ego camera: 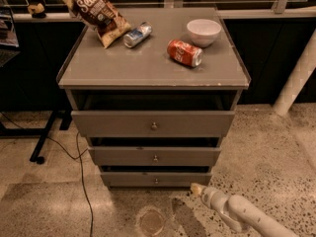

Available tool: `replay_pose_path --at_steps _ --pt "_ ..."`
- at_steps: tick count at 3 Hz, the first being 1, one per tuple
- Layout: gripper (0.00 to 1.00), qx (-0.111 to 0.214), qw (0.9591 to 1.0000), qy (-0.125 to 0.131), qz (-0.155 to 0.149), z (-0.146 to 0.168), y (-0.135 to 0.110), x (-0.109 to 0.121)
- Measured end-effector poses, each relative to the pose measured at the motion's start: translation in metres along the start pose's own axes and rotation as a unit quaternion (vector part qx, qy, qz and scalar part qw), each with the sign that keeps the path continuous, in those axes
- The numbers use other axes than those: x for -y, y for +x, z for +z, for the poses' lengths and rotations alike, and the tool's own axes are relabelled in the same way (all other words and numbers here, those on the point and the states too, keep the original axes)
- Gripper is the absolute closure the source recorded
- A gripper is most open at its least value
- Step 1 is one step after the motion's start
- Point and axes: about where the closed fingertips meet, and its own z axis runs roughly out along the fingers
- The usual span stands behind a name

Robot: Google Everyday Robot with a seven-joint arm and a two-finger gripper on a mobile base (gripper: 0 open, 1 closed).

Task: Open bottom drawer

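Note:
A grey cabinet (153, 70) stands on the floor with three drawer fronts. The bottom drawer (155, 179) is the narrowest front, lowest down, with a small round metal knob (156, 181) at its centre. My gripper (195, 188) is at the tip of the white arm (237, 212) that comes in from the lower right. It sits low near the floor, just left of and slightly below the bottom drawer's right end, apart from the knob.
On the cabinet top lie a chip bag (94, 11), a blue-silver can (137, 34), a red soda can (184, 52) and a white bowl (203, 32). A black cable (81, 177) runs over the floor at left. A white post (296, 78) stands at right.

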Motion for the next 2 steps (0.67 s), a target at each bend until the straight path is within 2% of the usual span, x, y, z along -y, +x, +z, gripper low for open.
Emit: replay_pose_path --at_steps 1,2 --pt "1.0 0.035 0.9991 0.02 0.016 0.01 -0.003 0.016" --pt "1.0 0.054 0.9978 0.027 0.026 0.02 -0.006 0.027"
